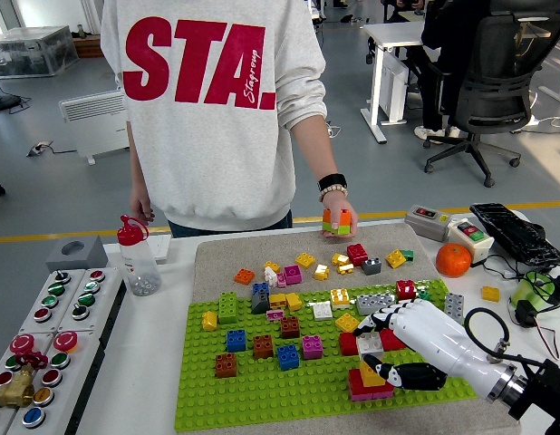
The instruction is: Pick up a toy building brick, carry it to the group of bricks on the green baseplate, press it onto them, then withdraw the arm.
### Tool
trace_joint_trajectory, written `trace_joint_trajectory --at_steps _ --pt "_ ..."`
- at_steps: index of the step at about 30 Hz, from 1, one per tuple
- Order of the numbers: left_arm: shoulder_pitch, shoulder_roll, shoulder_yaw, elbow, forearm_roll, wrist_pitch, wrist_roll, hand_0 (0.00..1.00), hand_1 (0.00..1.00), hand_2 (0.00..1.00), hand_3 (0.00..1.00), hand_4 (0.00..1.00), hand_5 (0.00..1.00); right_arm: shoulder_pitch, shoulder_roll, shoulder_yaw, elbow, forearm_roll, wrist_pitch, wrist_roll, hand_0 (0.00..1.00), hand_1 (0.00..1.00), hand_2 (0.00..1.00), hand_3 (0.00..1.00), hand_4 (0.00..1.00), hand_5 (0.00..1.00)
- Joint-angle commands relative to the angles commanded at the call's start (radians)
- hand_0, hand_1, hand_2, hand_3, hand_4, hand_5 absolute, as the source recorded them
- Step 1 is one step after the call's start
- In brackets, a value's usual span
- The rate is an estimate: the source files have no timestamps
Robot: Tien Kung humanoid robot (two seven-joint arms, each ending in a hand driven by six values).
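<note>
Biggest thing we've got here is the person in the pale grey sweatshirt (217,118) at the far side of the white table (153,362), with "STA." in big red letters across the chest and a small script "Stagroup" running up the last letter. Their one hand (337,220), with a black watch on the wrist, holds a little orange-and-green stack of bricks (335,221) just above the table's far edge.

Next down, the green studded baseplate (262,390) sits on a grey mat (217,258) and is dotted with loose bricks in blue, brown, pink, yellow and red, with more scattered on the mat behind it.

The robot's white-and-black right hand (393,349) comes in from the lower right and sits low over the plate's right side. We can see its dark fingers (411,374) curled down around a whitish toy brick (371,344), right above the red-and-pink brick stack with a yellow block (366,382) on top. Whether the brick already touches the stack, we can't tell.

Smaller stuff: a clear plastic bottle with a red cap (135,258) on the left, a panel of coloured push-buttons (44,340) at the left edge, and an orange fruit (453,260) on the right.
</note>
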Motion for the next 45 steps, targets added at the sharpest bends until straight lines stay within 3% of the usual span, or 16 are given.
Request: trace_joint_trajectory --at_steps 11,45 --pt "0.004 0.000 -0.003 0.000 0.005 0.001 0.001 0.665 0.612 0.567 0.438 0.242 0.998 -0.030 0.014 0.012 -0.008 0.065 -0.006 0.006 0.536 0.573 0.570 0.597 0.430 0.125" --pt "0.005 0.000 -0.001 0.000 0.000 0.000 -0.001 0.665 0.611 0.568 0.437 0.241 0.998 -0.057 0.048 0.023 -0.084 0.034 -0.016 0.024 0.559 0.588 0.578 0.605 0.431 0.127"
